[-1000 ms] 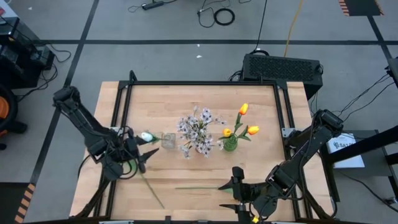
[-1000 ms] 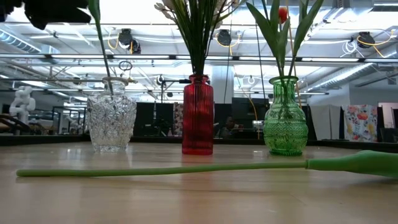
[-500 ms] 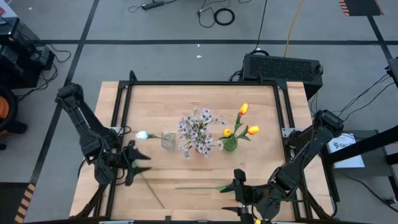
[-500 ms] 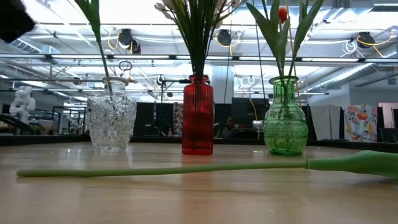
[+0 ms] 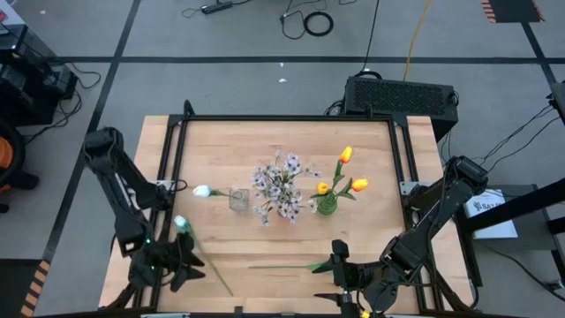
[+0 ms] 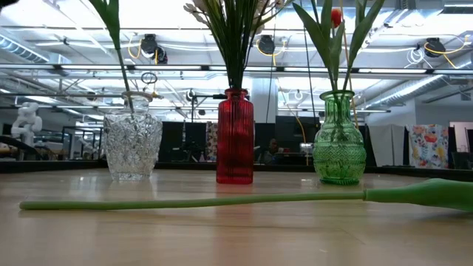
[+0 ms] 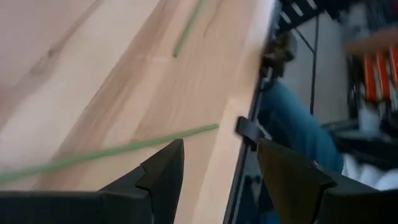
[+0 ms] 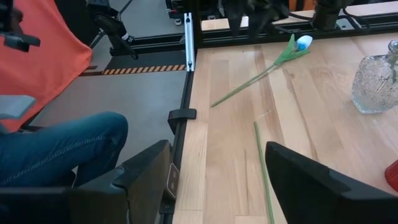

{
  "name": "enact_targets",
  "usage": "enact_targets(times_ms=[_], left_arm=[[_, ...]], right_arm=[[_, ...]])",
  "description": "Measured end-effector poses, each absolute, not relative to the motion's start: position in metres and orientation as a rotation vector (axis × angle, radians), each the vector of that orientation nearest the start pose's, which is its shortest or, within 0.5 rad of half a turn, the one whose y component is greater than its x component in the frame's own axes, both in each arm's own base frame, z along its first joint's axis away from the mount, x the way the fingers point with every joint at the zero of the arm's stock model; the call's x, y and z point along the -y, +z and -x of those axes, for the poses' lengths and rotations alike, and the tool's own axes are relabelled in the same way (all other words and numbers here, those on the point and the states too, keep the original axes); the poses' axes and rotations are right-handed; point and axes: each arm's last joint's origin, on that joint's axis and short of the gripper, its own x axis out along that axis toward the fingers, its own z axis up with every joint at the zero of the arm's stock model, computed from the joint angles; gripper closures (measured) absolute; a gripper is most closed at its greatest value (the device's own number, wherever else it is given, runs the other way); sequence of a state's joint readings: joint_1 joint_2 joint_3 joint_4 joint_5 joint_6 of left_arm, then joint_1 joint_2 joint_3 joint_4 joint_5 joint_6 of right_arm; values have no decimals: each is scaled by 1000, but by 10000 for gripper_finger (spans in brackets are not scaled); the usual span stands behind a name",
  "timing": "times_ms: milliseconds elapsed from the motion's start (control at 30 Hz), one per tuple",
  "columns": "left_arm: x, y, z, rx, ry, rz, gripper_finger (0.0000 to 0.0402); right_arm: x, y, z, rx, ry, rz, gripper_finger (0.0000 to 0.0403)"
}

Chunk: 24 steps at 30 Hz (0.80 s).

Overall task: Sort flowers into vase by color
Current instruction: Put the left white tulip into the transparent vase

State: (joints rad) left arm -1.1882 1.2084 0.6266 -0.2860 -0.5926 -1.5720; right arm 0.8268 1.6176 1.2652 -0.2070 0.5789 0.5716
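Wooden tabletop (image 5: 371,238) carries three vases in a row at its centre. From above only the middle one is hidden beneath the flowers: a pale-blue tulip (image 5: 202,191) leaning toward 9 o'clock, a spray of pink-white blossoms (image 5: 281,187), and orange-yellow tulips (image 5: 342,177). Only the low view tells them as a clear glass vase (image 6: 132,145), a red vase (image 6: 235,137) and a green vase (image 6: 339,139).

A second pale-blue tulip (image 5: 181,224) lies at 8 o'clock beside the left gripper (image 5: 183,265), jaws apart and empty. A leafy green stem (image 5: 282,266) lies at 6 o'clock by the right gripper (image 5: 339,274), jaws wide and empty. Both wrist views show a person's jeans-clad leg (image 8: 59,149) beyond the edge.
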Motion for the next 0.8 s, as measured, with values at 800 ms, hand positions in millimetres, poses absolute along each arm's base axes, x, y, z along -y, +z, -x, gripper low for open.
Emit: enact_targets(times_ms=[800], left_arm=[[196, 139, -100, -962, 592, 1070, 192]], right_arm=[[-255, 290, -256, -477, 116, -184, 145]])
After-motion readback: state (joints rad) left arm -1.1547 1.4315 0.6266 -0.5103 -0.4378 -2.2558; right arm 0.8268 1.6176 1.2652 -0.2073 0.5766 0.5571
